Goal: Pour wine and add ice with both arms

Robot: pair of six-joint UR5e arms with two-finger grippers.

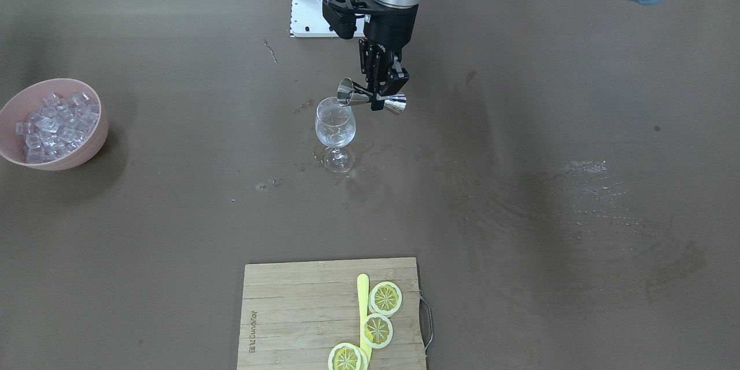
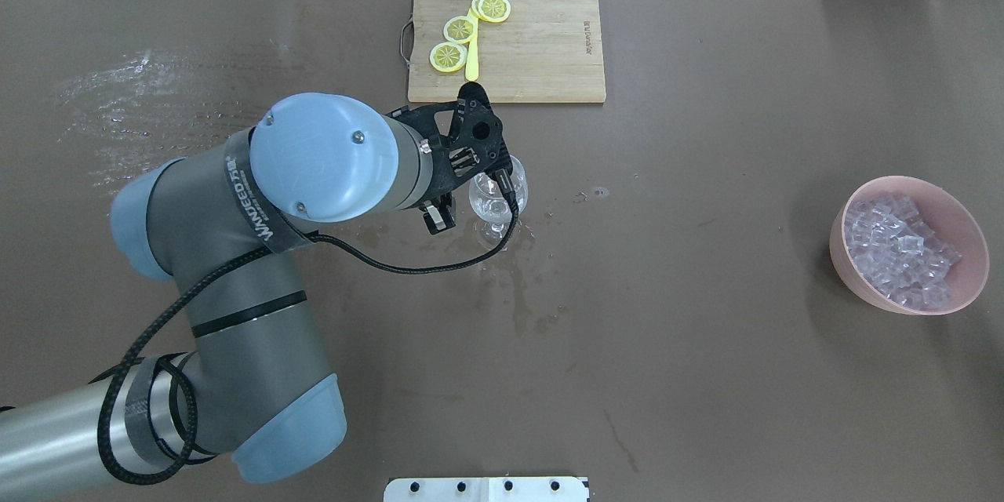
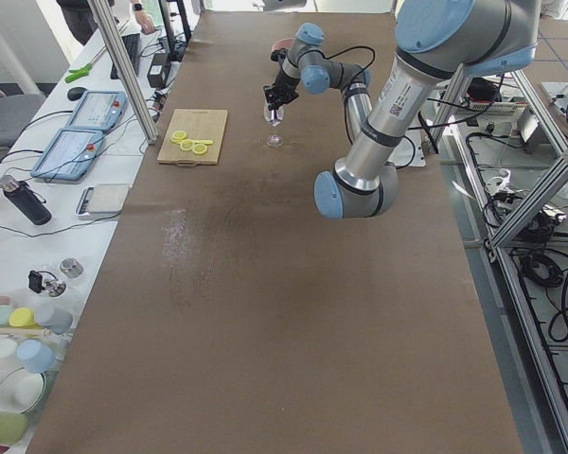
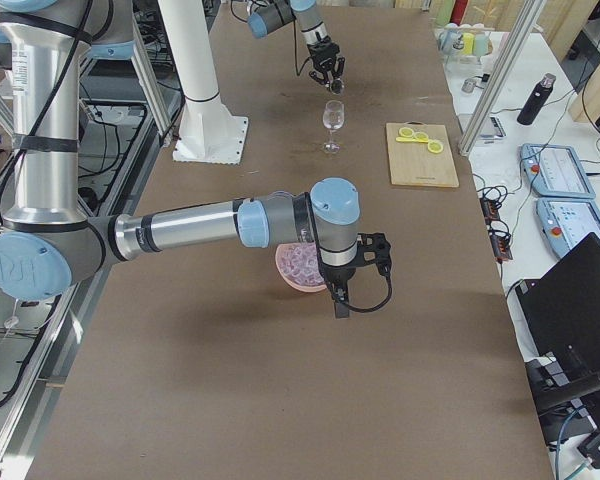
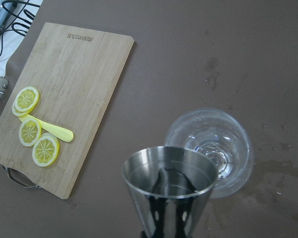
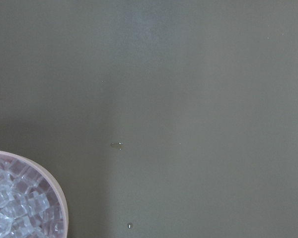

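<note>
1. Front-facing view: the left gripper (image 1: 378, 96) hangs fingers-down over the brown table (image 1: 549, 98), its jaws clamped on the narrow waist of a steel jigger (image 1: 348, 92). The jigger lies almost level. One mouth sits at the rim of the wine glass (image 1: 335, 127), at about the glass's 1 o'clock. The glass stands upright among small wet marks. The ice (image 1: 58, 124) fills a pink bowl (image 1: 95, 141) far off at the glass's 9 o'clock. A wooden cutting board (image 1: 300, 312) lies at 6 o'clock, carrying lemon slices (image 1: 385, 298) and a yellow stick (image 1: 362, 286).

2. Overhead view: the left arm (image 2: 329, 157) reaches in from 8 o'clock and its wrist covers much of the glass. The bowl sits at the glass's 3 o'clock, well apart, and the board lies at 12 o'clock.

3. Exterior left view: the left arm folds back towards the glass, with the board at the glass's 9 o'clock.

4. Exterior right view: the right gripper (image 4: 338, 300) points down at the bowl's 4 o'clock edge. It is large and close here, but side-on, so I cannot tell how its jaws stand.

5. Left wrist view: the jigger's open mouth overlaps the glass rim from 7 o'clock.

6. Right wrist view: bowl and ice show only at 7 o'clock, with bare table elsewhere.
</note>
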